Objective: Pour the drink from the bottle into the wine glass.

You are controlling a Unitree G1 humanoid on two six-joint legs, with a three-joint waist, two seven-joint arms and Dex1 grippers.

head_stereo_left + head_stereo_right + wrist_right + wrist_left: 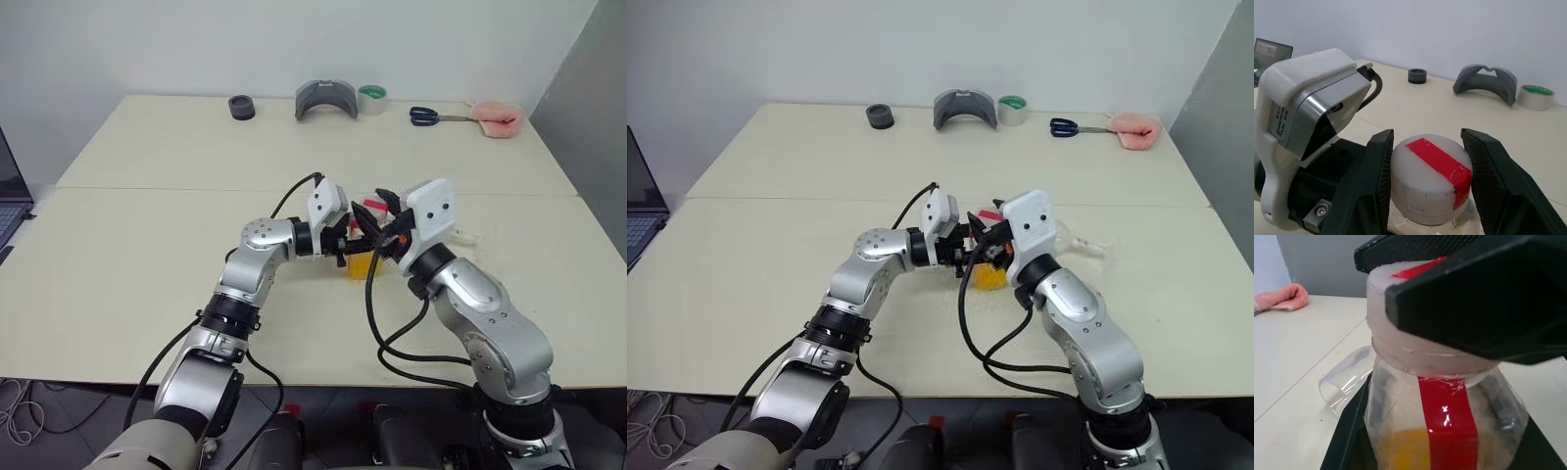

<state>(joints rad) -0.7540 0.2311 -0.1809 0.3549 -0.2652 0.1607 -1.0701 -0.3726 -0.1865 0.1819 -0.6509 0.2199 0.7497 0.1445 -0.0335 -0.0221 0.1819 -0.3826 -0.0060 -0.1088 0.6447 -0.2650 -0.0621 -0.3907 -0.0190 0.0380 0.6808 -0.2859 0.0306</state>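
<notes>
A small clear bottle (1444, 431) with a red stripe stands mid-table, orange drink (1405, 450) in its lower part. My left gripper (348, 247) reaches in level from the left and is shut on the bottle's body. My right gripper (1427, 137) comes in from the right, its two black fingers (1376, 181) pressed against either side of the red-and-white cap (1430, 181). The wine glass (1347, 382) appears to lie on its side on the table just beyond the bottle, to the right (462, 235).
Along the table's far edge sit a black ring (242, 108), a grey curved piece (326, 100), a tape roll (372, 99), scissors (431, 117) and a pink cloth (497, 119). A laptop (10, 196) stands at the left edge.
</notes>
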